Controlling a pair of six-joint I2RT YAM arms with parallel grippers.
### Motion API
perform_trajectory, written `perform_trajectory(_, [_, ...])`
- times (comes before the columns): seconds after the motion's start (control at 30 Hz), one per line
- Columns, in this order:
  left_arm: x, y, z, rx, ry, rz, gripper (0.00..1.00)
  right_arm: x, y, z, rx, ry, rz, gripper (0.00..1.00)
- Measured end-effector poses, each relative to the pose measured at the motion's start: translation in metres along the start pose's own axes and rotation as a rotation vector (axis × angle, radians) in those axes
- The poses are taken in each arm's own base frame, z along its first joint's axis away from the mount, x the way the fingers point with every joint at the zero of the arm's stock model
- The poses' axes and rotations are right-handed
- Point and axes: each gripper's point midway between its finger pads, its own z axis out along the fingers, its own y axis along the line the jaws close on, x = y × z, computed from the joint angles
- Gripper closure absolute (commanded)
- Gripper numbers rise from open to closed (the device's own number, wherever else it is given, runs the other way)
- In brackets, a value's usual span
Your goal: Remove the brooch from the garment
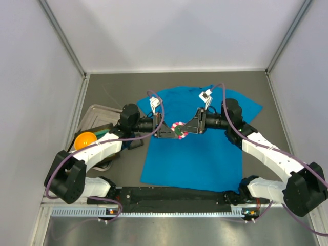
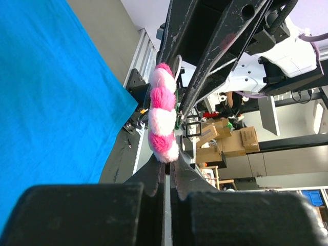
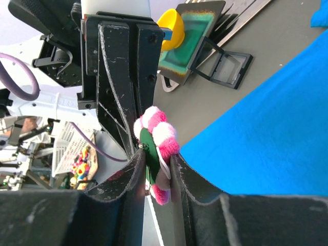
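- The left gripper (image 2: 168, 166) was pinched shut on the edge of the brooch (image 2: 161, 110), which stood edge-on, straight out from its fingertips.
- The right gripper (image 3: 156, 159) faced it, fingers narrow, flanking and touching the brooch.
- The garment (image 1: 195, 159) lay flat below, seemingly apart.

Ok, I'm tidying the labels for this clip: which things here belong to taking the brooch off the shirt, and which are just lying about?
In the job: brooch, blue T-shirt, left gripper, right gripper.
Lying about: orange round object, metal tray, green pad.
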Motion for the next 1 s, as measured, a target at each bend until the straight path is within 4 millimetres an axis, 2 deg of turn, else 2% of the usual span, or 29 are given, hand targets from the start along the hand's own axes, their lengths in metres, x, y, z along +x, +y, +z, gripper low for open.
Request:
perform_trajectory(0.3, [0.0013, -0.0007, -0.0002, 0.004, 0.007, 0.0, 1.0, 0.0009, 0.0019, -0.001, -0.034, -0.009, 0.031, 1.0])
perform_trajectory(0.47, [0.0008, 0.0, -0.0001, 0.001, 0.004, 0.002, 0.68, 0.0025, 0.0003, -0.0003, -0.05, -0.032, 0.075, 1.0])
perform_trajectory(0.57, [-0.0004, -0.0003, 0.0003, -0.001, -0.003, -0.003, 0.62, 0.0011, -0.0015, 0.0006, -0.053, -0.061, 0.102, 1.0])
perform_trajectory(0.63, [-0.0017, -0.0006, 0.0008, -0.001, -0.009, -0.003, 0.68, -0.0001, -0.0029, 0.001, -0.052, -0.079, 0.121, 1.0])
perform_trajectory(0.67, [-0.0026, -0.0007, 0.0009, -0.002, -0.014, -0.006, 0.79, -0.0007, -0.0037, 0.0012, -0.051, -0.088, 0.129, 1.0])
perform_trajectory(0.7, [-0.0033, -0.0003, 0.0011, -0.005, -0.018, -0.009, 0.85, -0.0013, -0.0041, 0.0011, -0.05, -0.098, 0.141, 1.0])
perform_trajectory(0.8, [-0.0056, 0.0002, 0.0016, -0.011, -0.031, -0.018, 0.98, -0.0042, -0.0024, -0.0005, -0.057, -0.13, 0.156, 1.0])
perform_trajectory(0.87, [-0.0065, -0.001, 0.0017, -0.006, -0.034, -0.011, 1.0, -0.0052, -0.0015, -0.0014, -0.059, -0.142, 0.161, 1.0])
perform_trajectory(1.0, [-0.0071, -0.0021, 0.0017, 0.0, -0.035, -0.002, 1.0, -0.0064, -0.0008, -0.0018, -0.066, -0.155, 0.172, 0.93])
